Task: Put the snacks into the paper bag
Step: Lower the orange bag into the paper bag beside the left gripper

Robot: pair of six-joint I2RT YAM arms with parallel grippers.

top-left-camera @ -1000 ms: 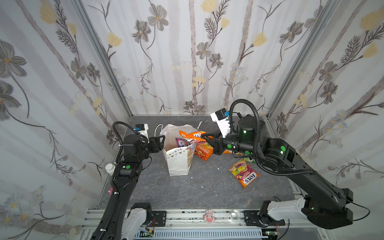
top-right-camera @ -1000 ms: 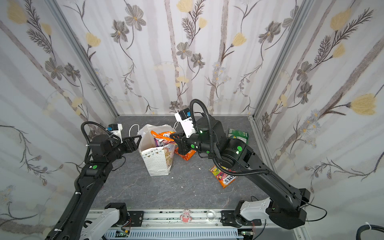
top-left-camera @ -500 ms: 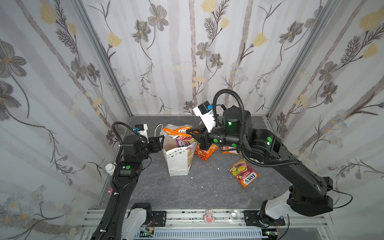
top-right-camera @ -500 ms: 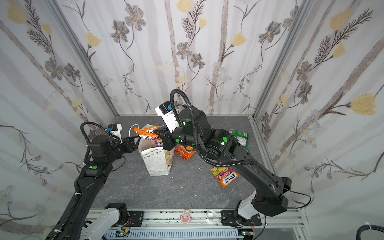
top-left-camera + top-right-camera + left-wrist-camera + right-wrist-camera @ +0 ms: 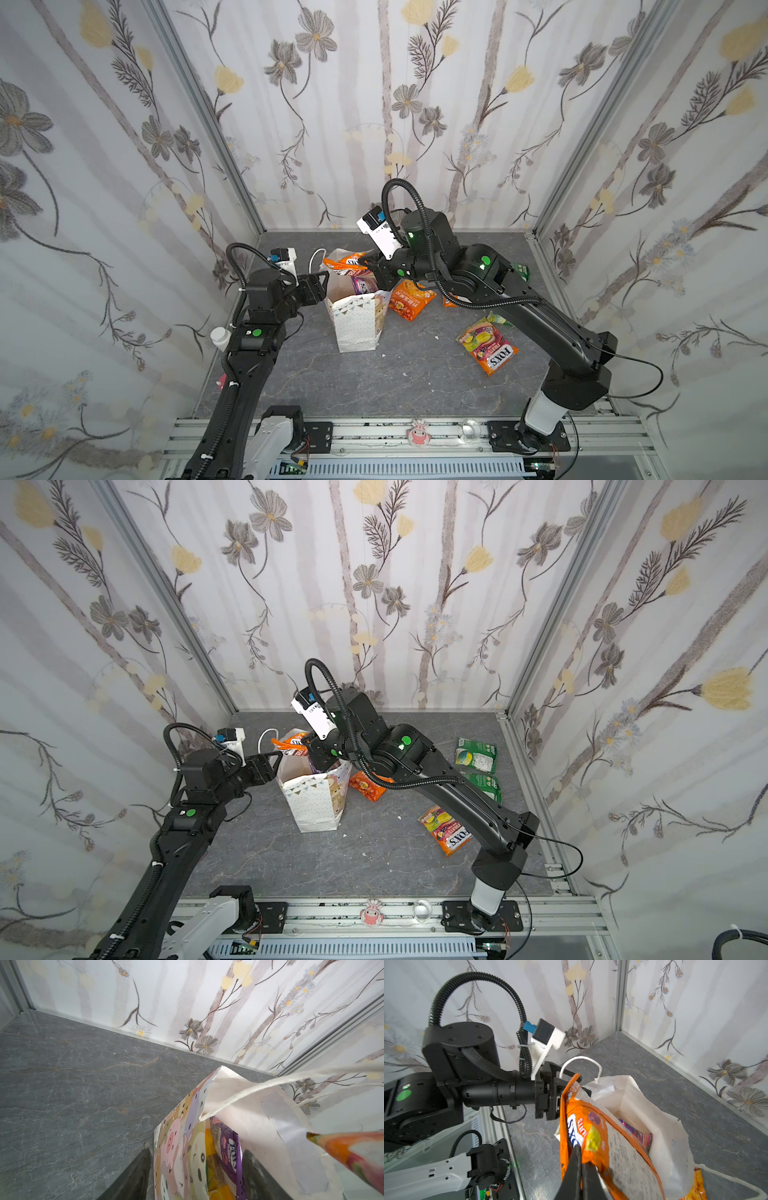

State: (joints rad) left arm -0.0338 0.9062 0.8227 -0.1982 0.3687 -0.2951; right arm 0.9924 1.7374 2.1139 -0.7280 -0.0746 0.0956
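Two arms: we find both at the paper bag (image 5: 357,328), which stands upright on the grey table (image 5: 374,386), left of the table's middle in both top views.
Left gripper (image 5: 323,277): sits at 9 o'clock of the bag's mouth. In the left wrist view its fingers (image 5: 135,1176) stand well apart, one outside the cartoon-animal side wall and one inside the bag. We see no pinch on the paper.
Right gripper (image 5: 579,1159): sits at 1 o'clock of the mouth, with its fingers closed tight on the edge of an orange FOX'S packet (image 5: 591,1136).
Held packet: it hangs tilted over the bag's rim at 12 o'clock, partly above the opening and not down inside it.
Bag contents: a purple FOX'S Berries packet (image 5: 228,1147) stands against the side wall. Yellow and orange wrapping shows beneath it; we cannot tell what it is.
Cord handle (image 5: 316,257): one white loop rises from the rim at 11 o'clock.
Loose orange packet (image 5: 409,301): lies flat at 2 o'clock of the bag, hard by its right wall. We cannot tell whether they touch.
Multicoloured FOX'S packet (image 5: 488,347): lies flat on the table at 4 o'clock, well apart from the bag.
Green packets (image 5: 476,754): two lie flat between 2 and 3 o'clock, near the right-hand wall, one just nearer to us than its fellow.
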